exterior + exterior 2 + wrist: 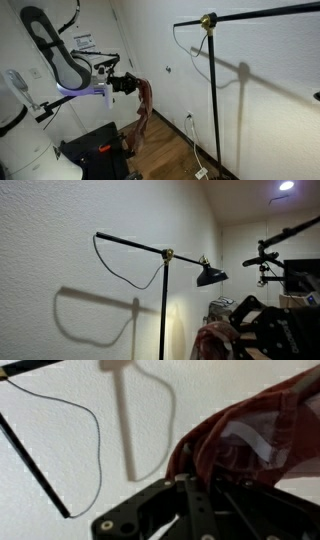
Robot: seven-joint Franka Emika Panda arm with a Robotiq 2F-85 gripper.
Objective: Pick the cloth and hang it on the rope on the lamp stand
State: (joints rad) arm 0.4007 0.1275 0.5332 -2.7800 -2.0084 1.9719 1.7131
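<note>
- The gripper is seen closed on the top end of the cloth, left of centre in an exterior view; the cloth hangs limp below it.
- Bare wall is left open between the cloth and the lamp stand, which stands well apart toward the right; its bar is cut by the right edge.
- The rope is seen only faintly there; in an exterior view it droops as a loop under the bar, ending by the brass joint.
- The lamp shade is shown in that view alone; the cloth is cropped at the bottom edge.
- In the wrist view the cloth is bunched at the jaws, upper right; the rope lies left, apart from it.
</note>
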